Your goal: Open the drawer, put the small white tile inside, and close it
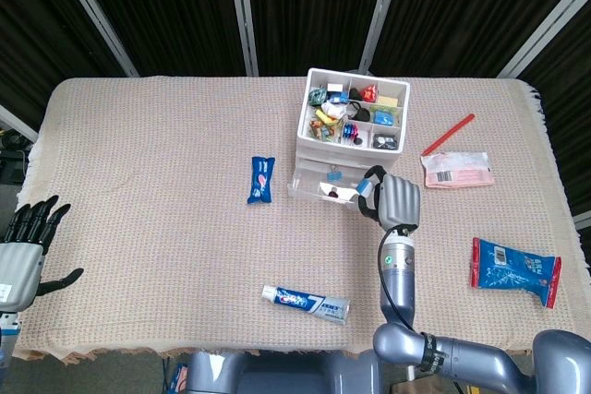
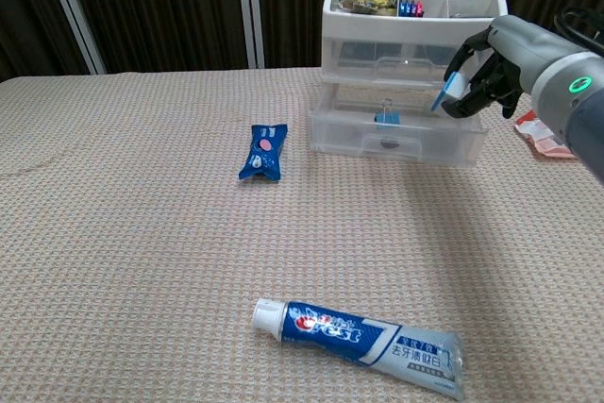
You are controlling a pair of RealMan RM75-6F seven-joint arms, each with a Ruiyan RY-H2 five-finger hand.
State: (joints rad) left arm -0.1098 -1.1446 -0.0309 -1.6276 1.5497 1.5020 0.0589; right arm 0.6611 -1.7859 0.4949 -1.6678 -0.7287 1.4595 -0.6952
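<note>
One hand is working: the right hand [image 2: 486, 68] pinches the small white tile [image 2: 445, 93] between its fingertips, just above the right end of the pulled-out lower drawer [image 2: 396, 129]. Released too near the drawer's front wall, the tile could, I judge, glance off and land on the table [image 2: 142, 233]. A binder clip [image 2: 385, 118] lies left of it inside that drawer. Well left of the drawer, the left hand [image 1: 23, 251] rests spread and empty.
</note>
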